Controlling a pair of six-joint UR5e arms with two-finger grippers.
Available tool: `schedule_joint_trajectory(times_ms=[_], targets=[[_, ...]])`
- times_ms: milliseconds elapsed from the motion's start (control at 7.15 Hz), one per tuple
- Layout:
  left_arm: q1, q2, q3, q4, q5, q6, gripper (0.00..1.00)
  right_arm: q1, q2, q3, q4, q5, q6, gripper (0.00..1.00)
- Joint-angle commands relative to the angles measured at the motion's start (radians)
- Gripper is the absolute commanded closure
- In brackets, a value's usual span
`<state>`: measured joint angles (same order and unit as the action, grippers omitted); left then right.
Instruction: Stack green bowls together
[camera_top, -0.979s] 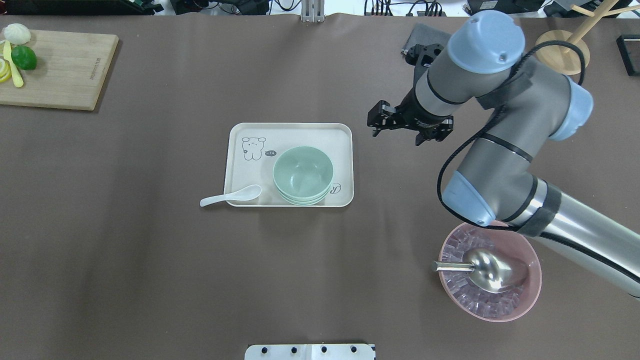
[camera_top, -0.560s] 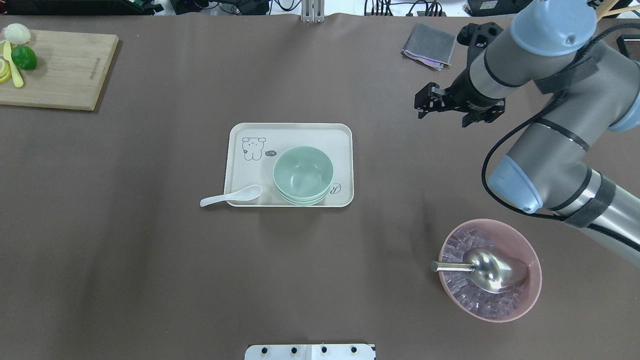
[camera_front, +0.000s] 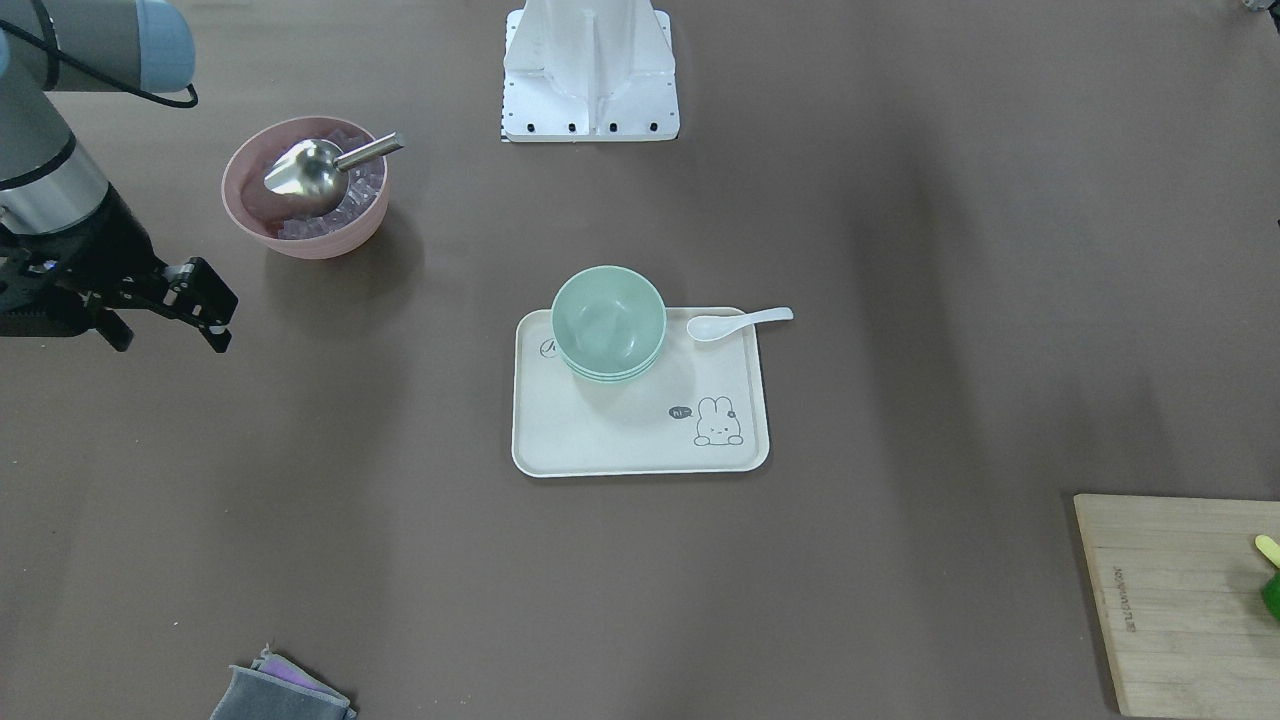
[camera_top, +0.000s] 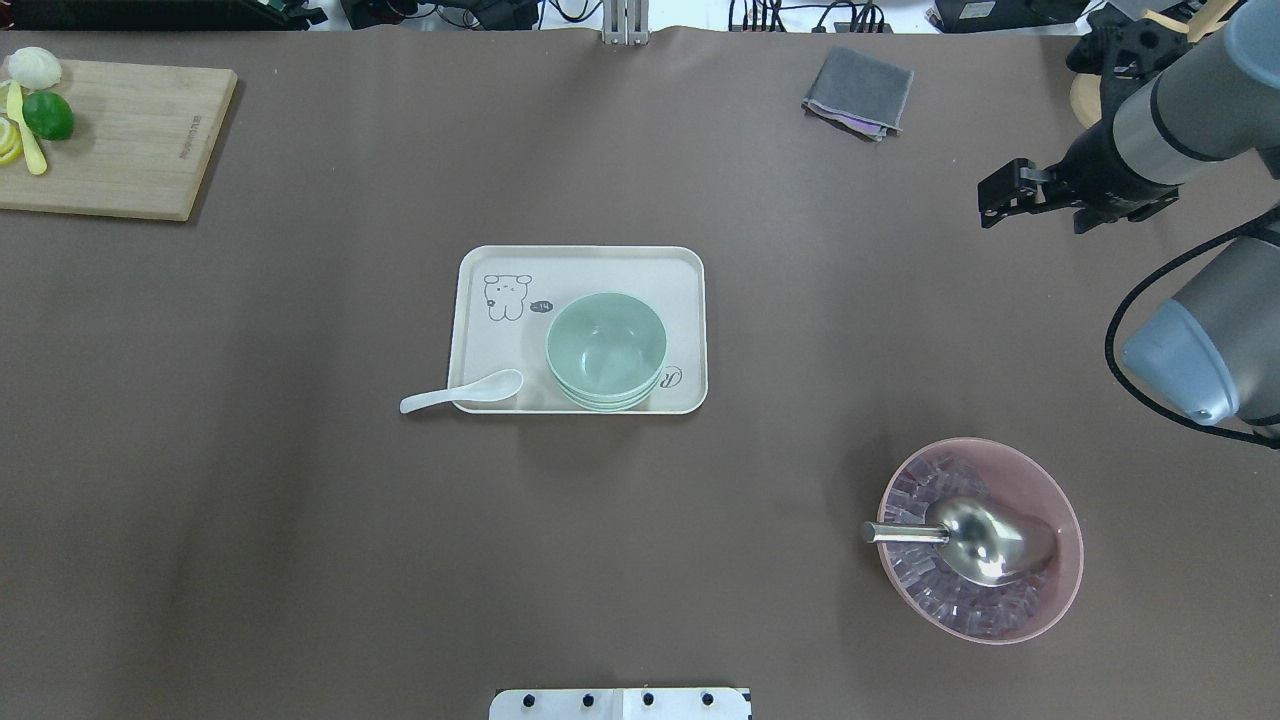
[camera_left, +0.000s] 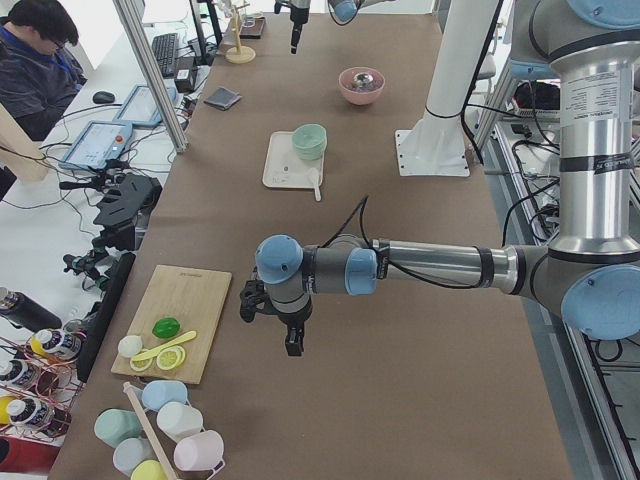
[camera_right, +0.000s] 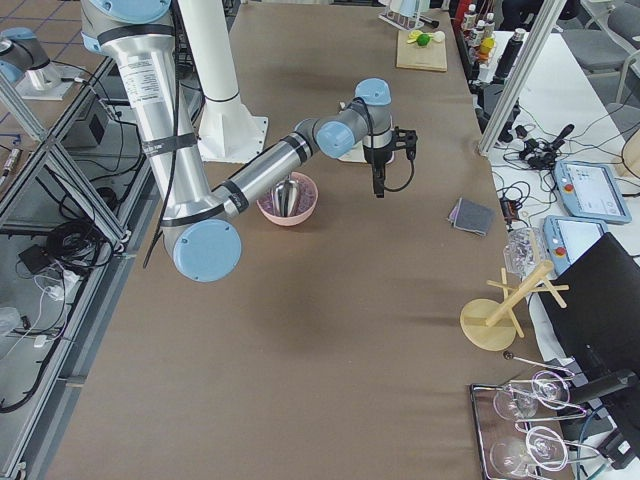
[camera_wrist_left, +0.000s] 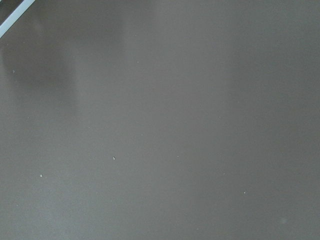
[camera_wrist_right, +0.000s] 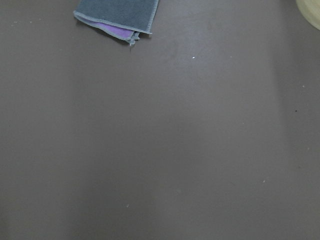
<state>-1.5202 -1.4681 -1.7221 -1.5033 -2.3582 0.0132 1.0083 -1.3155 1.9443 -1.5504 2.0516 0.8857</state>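
The green bowls (camera_top: 606, 350) are nested in one stack on the near right part of a cream tray (camera_top: 580, 268); they also show in the front view (camera_front: 608, 320) and the left view (camera_left: 309, 140). My right gripper (camera_top: 996, 195) hangs open and empty over bare table far to the right of the tray, also seen in the front view (camera_front: 222, 318). My left gripper (camera_left: 290, 340) shows only in the left view, over bare table near the cutting board; I cannot tell whether it is open or shut.
A white spoon (camera_top: 460, 392) lies across the tray's left edge. A pink bowl (camera_top: 1060, 590) with ice and a metal scoop sits near right. A grey cloth (camera_top: 858, 90) lies far right, a cutting board (camera_top: 120, 140) with fruit far left, and a wooden stand (camera_right: 500, 310) at the right end.
My right arm has swung away from the tray to the right, its gripper open and empty. The bowl stack, tray and spoon have not moved.
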Motion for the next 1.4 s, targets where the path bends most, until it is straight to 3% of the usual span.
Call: schedule_joint_trajectory(times_ms=[0,280,560,1259], targets=[[0.000,0.000,-0.014,0.000,0.001,0.001,0.02,0.032,-0.037,0.005,0.001,-0.007,-0.007,0.00],[-0.002,0.000,-0.030,0.000,0.002,0.001,0.02,0.035,-0.037,0.002,0.003,-0.013,-0.005,0.00],[-0.002,0.000,-0.030,0.000,0.002,0.002,0.02,0.033,-0.089,0.013,0.013,-0.112,-0.005,0.00],[-0.018,0.002,-0.044,0.002,0.002,0.001,0.02,0.029,-0.076,0.019,0.013,-0.099,-0.007,0.00]])
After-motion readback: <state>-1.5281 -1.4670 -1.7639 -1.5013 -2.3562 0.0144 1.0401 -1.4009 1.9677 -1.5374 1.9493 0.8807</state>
